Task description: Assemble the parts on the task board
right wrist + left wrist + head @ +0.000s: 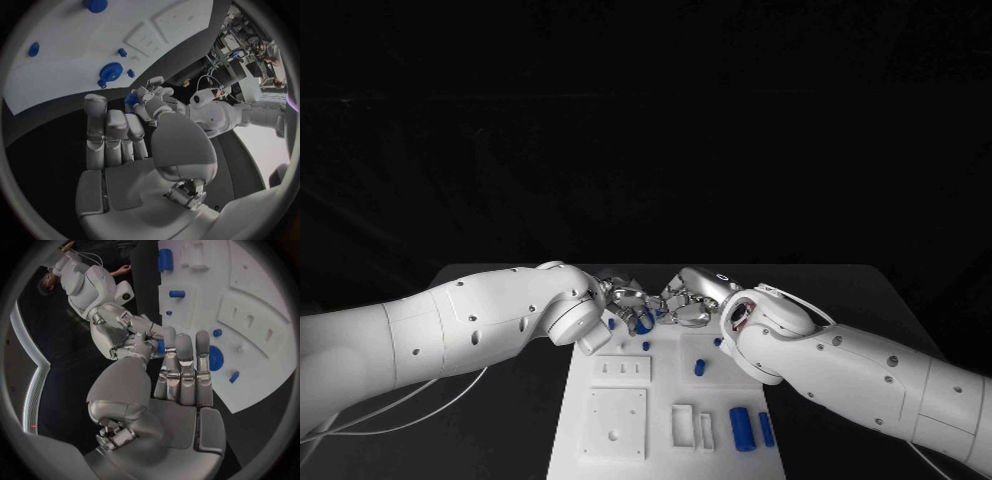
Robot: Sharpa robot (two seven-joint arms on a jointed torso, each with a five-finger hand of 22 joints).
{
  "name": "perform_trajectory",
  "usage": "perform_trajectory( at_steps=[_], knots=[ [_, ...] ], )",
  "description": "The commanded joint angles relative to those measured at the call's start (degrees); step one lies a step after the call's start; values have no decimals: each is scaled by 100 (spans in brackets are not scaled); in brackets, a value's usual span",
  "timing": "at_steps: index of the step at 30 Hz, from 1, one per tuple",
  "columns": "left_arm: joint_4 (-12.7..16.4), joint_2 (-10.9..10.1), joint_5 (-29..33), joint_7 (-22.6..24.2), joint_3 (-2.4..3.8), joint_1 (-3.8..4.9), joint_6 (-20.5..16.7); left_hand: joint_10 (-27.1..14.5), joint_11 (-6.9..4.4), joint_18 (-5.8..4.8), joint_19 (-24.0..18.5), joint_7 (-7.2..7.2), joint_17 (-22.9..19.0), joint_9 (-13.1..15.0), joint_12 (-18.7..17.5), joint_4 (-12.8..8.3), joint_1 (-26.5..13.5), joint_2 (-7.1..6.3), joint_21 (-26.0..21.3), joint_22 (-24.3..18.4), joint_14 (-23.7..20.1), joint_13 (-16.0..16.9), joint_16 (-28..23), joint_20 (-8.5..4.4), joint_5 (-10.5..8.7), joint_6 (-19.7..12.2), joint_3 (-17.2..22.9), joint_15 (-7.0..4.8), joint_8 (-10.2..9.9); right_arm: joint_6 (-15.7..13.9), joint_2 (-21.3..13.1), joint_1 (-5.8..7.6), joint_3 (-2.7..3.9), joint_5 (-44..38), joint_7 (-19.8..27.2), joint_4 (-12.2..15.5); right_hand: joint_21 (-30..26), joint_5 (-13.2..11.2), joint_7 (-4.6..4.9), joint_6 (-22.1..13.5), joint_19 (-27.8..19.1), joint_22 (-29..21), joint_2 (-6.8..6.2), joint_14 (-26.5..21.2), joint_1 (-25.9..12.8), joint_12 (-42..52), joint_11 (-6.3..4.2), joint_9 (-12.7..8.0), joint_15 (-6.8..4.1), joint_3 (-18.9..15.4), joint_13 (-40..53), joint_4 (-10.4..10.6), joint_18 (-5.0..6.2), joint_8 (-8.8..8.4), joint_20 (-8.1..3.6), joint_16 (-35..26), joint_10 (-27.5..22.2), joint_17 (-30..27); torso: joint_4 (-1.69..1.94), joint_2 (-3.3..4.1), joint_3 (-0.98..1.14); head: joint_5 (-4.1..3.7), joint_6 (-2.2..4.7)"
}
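Left robot hand and right robot hand: fingertips meeting over far end of task board, both pinching one small blue part between them. Blue gear flat on board just beside. Two blue cylinders lying near board's right edge. Black counter beneath.

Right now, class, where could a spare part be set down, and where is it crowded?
Free: the black table left of the task board, under the left arm, and the strip far of the hands. Crowded: the board's far end, where the left hand and right hand meet over blue parts.
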Motion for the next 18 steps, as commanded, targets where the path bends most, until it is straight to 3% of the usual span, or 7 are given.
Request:
perform_trajectory(
  at_steps=[1,6,8,18],
  knots=[
    [37,28,68,172,11,3,185,168,-54,-42,26,-417,19,2608,34,3,76,5,39,34,-5,40,49,-40,-22,459,-16,-21,-17,76,-1,-6,-4,-8,40,-22,-19,-21,27,-18,284,210,-21,-4,-8,-33,-19,-2,-27,-2,-18,8,19,18,-33,-41,-41,-14,2,0,-1,-4,-10],
    [26,30,59,173,11,1,96,200,-67,-35,32,-428,49,2519,49,-43,101,1,78,100,18,84,115,-57,-28,527,6,-38,-31,33,-4,-6,-5,24,63,-34,-62,-47,78,-262,283,189,-135,-6,-68,-84,14,-11,-1,-214,-63,101,33,15,-12,-72,-71,-36,0,-3,4,-8,-18],
    [21,33,42,167,11,-1,47,224,-74,-36,37,-433,54,2505,61,-58,104,2,84,111,26,92,124,-59,-26,548,8,-42,-21,0,-6,-6,-7,40,77,-42,-83,-89,154,-537,286,176,-208,-3,-80,-125,54,-17,39,-445,-97,208,56,18,18,-82,-105,-43,-2,-1,5,-12,-29],
    [10,30,-54,78,11,-5,-108,259,-124,-42,100,-473,133,2455,280,-241,-1,-22,175,214,158,154,200,-117,186,701,61,-97,-17,-122,-40,-14,-22,106,131,-59,-172,-215,283,-1208,282,123,-233,-12,205,-233,124,-31,115,-1091,-247,523,155,10,109,-118,-211,-79,0,-3,8,-18,-46]
  ],
)
